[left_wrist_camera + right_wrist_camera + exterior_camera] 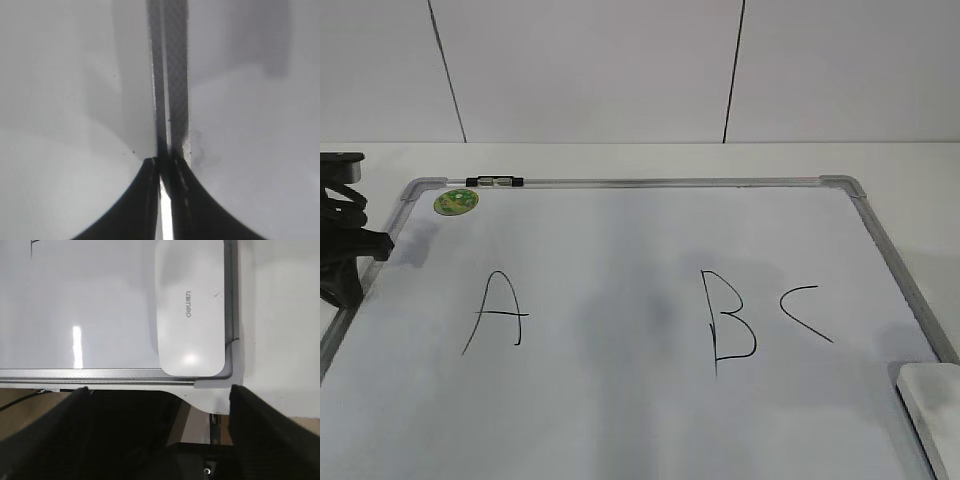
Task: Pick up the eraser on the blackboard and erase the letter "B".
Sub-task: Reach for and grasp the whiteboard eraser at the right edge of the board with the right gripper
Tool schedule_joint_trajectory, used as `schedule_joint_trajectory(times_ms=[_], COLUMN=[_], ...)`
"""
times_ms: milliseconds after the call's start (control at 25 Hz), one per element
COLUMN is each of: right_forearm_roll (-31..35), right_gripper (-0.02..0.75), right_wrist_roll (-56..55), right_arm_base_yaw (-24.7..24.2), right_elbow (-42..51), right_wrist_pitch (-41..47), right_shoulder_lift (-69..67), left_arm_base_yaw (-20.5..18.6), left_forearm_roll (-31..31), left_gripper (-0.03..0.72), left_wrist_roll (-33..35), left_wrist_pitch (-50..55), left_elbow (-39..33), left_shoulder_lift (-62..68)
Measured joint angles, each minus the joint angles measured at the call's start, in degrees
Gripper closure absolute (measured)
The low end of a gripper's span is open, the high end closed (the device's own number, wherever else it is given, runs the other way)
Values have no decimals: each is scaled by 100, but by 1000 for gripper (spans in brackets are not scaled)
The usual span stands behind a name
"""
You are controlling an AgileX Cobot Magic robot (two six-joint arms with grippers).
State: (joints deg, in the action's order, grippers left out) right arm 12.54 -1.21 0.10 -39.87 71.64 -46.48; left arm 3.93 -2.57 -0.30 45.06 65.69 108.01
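A: Nearest the lens in the right wrist view, the two dark fingers of the right pincer [159, 432] are seen spread wide apart, with nothing held between them.

B: And the eraser?

A: The white rounded oblong plastic eraser [190, 307] with small grey lettering is found lying on the large white dry-erase blackboard [90, 300] with its silver-grey metal frame, tucked into one corner, just beside two frame edges. It lies just ahead of the open fingers, slightly to the right of their midline, and nothing is touching it yet.

B: How is its long axis set?

A: It runs along the side frame, pointing away from the right pincer, so the short width would be spanned by the fingers (a judgement, not something shown).

B: Which arm is nearer?

A: The right one, plainly. In the exterior view the eraser [930, 410] sits at the board's near right corner, while the left pincer [165, 172] is seen over the board's left frame, fingers drawn together on nothing.

B: And the target?

A: The thin black hand-drawn letter "B" [730, 320] is untouched, standing left of the eraser and well apart from it, on the board resting on the white surface [910, 190].
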Motion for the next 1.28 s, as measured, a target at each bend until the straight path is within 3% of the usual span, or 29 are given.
schedule_joint_trajectory(times_ms=[360,1120,1280], right_forearm_roll=[-144,-544,-768], right_gripper=[78,69,71], right_wrist_roll=[-65,-50,-35], right_arm_base_yaw=[431,454,679], right_elbow=[-3,-608,-619], right_wrist_pitch=[-46,-811,-1002], right_shoulder_lift=[-1070,-3161,-3384], left_arm_base_yaw=[0,0,0], left_forearm_roll=[-74,-76,-76], left_gripper=[650,641,641], left_wrist_roll=[0,0,30], left_wrist_pitch=[22,36,42], left_elbow=[0,0,0], left_shoulder_lift=[0,0,0])
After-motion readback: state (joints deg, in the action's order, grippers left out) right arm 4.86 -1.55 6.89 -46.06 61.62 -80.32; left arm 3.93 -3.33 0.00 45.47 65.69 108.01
